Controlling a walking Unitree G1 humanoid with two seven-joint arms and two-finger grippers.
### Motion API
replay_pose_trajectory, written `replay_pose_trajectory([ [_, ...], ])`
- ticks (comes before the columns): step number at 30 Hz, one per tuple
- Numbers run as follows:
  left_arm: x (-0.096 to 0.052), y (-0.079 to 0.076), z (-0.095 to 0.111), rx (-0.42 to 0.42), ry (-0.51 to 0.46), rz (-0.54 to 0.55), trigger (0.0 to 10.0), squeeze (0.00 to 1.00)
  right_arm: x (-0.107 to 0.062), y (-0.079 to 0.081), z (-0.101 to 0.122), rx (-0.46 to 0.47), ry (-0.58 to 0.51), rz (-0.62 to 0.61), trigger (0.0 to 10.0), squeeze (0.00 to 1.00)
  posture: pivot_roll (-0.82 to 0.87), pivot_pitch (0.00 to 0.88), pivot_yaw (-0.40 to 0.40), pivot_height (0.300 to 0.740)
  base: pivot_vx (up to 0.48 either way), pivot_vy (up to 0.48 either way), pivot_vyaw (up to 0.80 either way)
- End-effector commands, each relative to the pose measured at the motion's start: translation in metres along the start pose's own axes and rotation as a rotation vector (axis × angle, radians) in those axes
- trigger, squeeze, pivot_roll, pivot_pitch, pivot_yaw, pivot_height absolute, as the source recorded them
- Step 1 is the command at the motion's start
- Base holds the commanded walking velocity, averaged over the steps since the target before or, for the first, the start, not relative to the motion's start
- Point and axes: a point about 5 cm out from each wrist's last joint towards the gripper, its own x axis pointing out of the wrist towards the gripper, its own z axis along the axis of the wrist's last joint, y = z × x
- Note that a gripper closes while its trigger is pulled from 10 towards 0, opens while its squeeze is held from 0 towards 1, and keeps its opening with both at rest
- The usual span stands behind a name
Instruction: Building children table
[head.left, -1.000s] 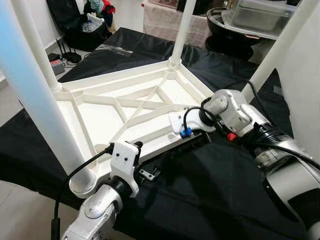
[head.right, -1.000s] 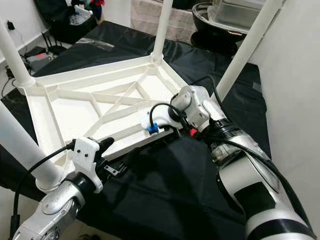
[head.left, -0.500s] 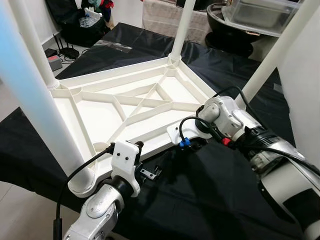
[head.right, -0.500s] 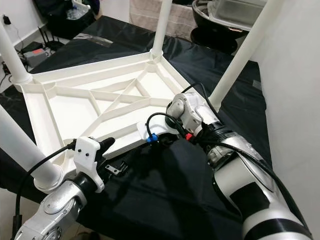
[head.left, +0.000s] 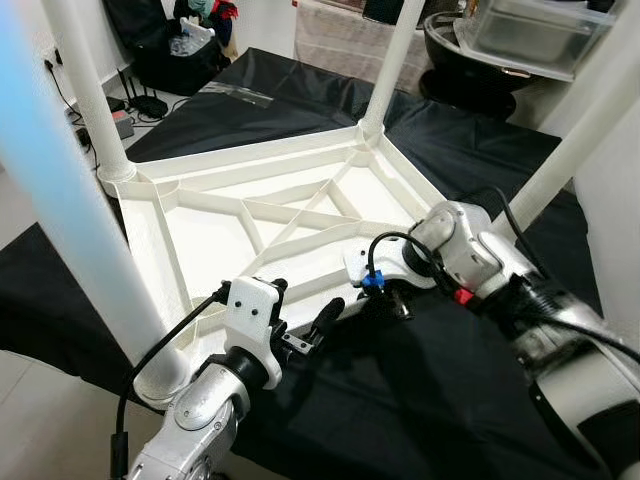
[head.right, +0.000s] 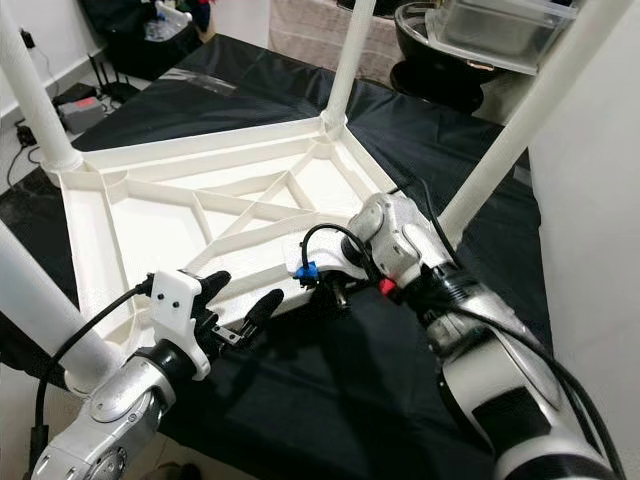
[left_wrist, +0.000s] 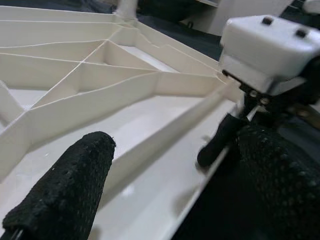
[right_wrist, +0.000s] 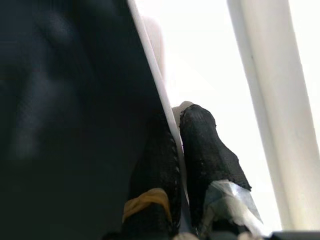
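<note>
Now the right gripper (right_wrist: 177, 150) is pinching the upturned white table's near rim (head.left: 335, 285), forearm angled down, while the left gripper (head.right: 240, 300) is reaching alongside, fingers spread.

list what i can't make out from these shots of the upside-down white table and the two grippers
- Near-right table corner, head views: the right arm's wrist covers it.
- Leg tops, head views: cut off by the upper edge.
- Right gripper pinches the table rim; the black cloth side in its wrist view is too dark.
- Left gripper, open: the far finger in its wrist view is blurred.
</note>
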Motion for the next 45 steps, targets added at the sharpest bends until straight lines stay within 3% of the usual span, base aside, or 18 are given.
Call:
replay_pose_trajectory([
  [1,0.001,-0.003,-0.003,-0.004,0.005,-0.009,10.0,0.00,-0.002,0.003,-0.019,0.216,-0.060,0.006,0.0,0.00,-0.09,0.166,-0.171,0.740,0.000,0.000,0.00],
  [3,0.002,-0.003,-0.003,-0.002,0.004,-0.009,10.0,0.00,0.000,0.013,-0.009,0.378,-0.170,0.034,0.0,0.00,-0.10,0.164,-0.171,0.740,0.000,0.000,0.00],
  [4,0.002,-0.003,-0.003,-0.002,0.004,-0.009,10.0,0.00,0.000,0.013,-0.009,0.378,-0.170,0.034,0.0,0.00,-0.10,0.164,-0.171,0.740,0.000,0.000,0.00],
  [6,0.002,-0.002,-0.003,0.001,0.005,-0.009,10.0,0.00,0.002,0.015,0.000,0.499,-0.237,0.009,0.0,0.00,-0.10,0.161,-0.170,0.740,0.000,0.000,0.00],
  [19,0.003,-0.002,-0.004,0.005,0.004,-0.008,10.0,0.00,0.015,0.010,0.023,0.671,-0.333,-0.093,0.0,0.00,-0.09,0.155,-0.171,0.740,0.000,0.000,0.00],
  [24,0.003,-0.002,-0.004,0.006,0.003,-0.007,10.0,0.00,0.030,0.009,0.057,0.808,-0.470,-0.150,0.2,0.00,-0.09,0.149,-0.172,0.740,0.000,0.000,0.00],
  [25,0.003,-0.002,-0.005,0.006,0.003,-0.008,10.0,0.00,0.032,0.009,0.070,0.872,-0.532,-0.145,2.8,0.00,-0.09,0.148,-0.170,0.740,0.000,0.000,0.00],
  [26,0.003,-0.002,-0.005,0.006,0.003,-0.008,10.0,0.00,0.032,0.009,0.070,0.872,-0.532,-0.145,2.8,0.00,-0.09,0.148,-0.170,0.740,0.000,0.000,0.00],
  [27,0.002,-0.002,-0.005,0.008,0.003,-0.008,10.0,0.00,0.032,0.008,0.086,0.921,-0.629,-0.135,10.0,0.00,-0.08,0.146,-0.170,0.740,0.000,0.000,0.00],
  [28,0.002,-0.002,-0.005,0.010,0.003,-0.009,10.0,0.00,0.031,0.008,0.098,0.904,-0.701,-0.150,10.0,0.00,-0.08,0.142,-0.168,0.740,0.000,0.000,0.00],
  [32,0.002,-0.002,-0.005,0.013,0.004,-0.010,10.0,0.00,0.029,0.009,0.105,0.887,-0.804,-0.160,10.0,0.00,-0.09,0.140,-0.167,0.740,0.000,0.000,0.00],
  [33,0.003,-0.002,-0.005,0.015,0.004,-0.010,10.0,0.00,0.027,0.010,0.103,0.861,-0.845,-0.177,10.0,1.00,-0.09,0.140,-0.165,0.740,0.000,0.000,0.00],
  [35,0.003,-0.002,-0.005,0.017,0.003,-0.009,10.0,0.00,0.015,0.015,0.098,0.759,-0.969,-0.176,10.0,1.00,-0.09,0.141,-0.160,0.740,0.000,0.000,0.00],
  [38,0.002,-0.001,-0.004,0.020,0.000,-0.010,10.0,0.00,0.000,0.021,0.081,0.671,-1.025,-0.216,10.0,1.00,-0.10,0.144,-0.151,0.740,0.000,0.000,0.00],
  [41,0.002,0.000,-0.004,0.021,-0.002,-0.010,10.0,0.00,-0.006,0.025,0.072,0.650,-1.037,-0.223,10.0,1.00,-0.11,0.145,-0.147,0.740,0.000,0.000,0.00],
  [42,0.002,0.002,-0.003,0.028,-0.006,-0.011,10.0,0.00,-0.018,0.038,0.061,0.606,-1.081,-0.199,10.0,1.00,-0.12,0.144,-0.138,0.740,0.000,0.000,0.00],
  [44,0.002,0.002,-0.003,0.028,-0.006,-0.011,10.0,0.00,-0.018,0.038,0.061,0.606,-1.081,-0.199,10.0,1.00,-0.12,0.144,-0.138,0.740,0.000,0.000,0.00],
  [45,0.002,0.003,-0.003,0.033,-0.007,-0.010,10.0,0.00,-0.022,0.046,0.057,0.575,-1.100,-0.168,10.0,1.00,-0.12,0.144,-0.133,0.740,0.000,0.000,0.00],
])
